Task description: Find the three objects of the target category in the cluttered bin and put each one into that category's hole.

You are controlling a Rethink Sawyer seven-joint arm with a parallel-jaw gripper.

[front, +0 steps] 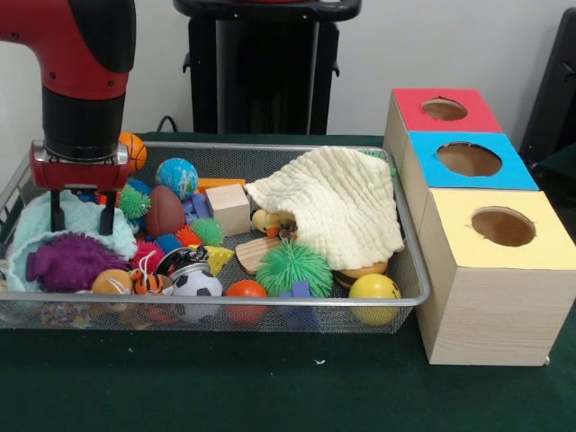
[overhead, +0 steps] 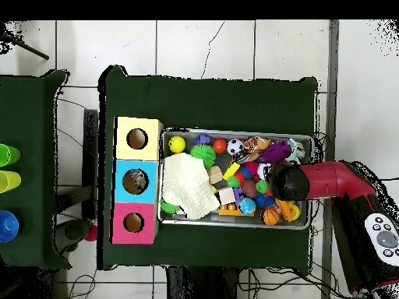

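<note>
Front low, overhead high; both show bin [front: 216,301] [overhead: 238,222].

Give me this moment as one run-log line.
phase: searching | gripper: open, empty, over the bin's end farthest from the boxes | blue hole: nothing visible inside | cloth: covers the box-side end

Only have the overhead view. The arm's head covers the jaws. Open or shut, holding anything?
Observer: Open. In the front view the gripper hangs empty over the pale teal cloth and the purple fuzzy toy, jaws apart.
Operator: Any metal showing near it?
Observer: Yes. What looks like a shiny tin lies right beside the soccer ball, close to the camera-side wall of the wire basket, partly buried.
Operator: Is the cream cloth lying flat?
Observer: No. The cream cloth is humped up over other things, and small toys peek out from under its lifted edge.
</note>
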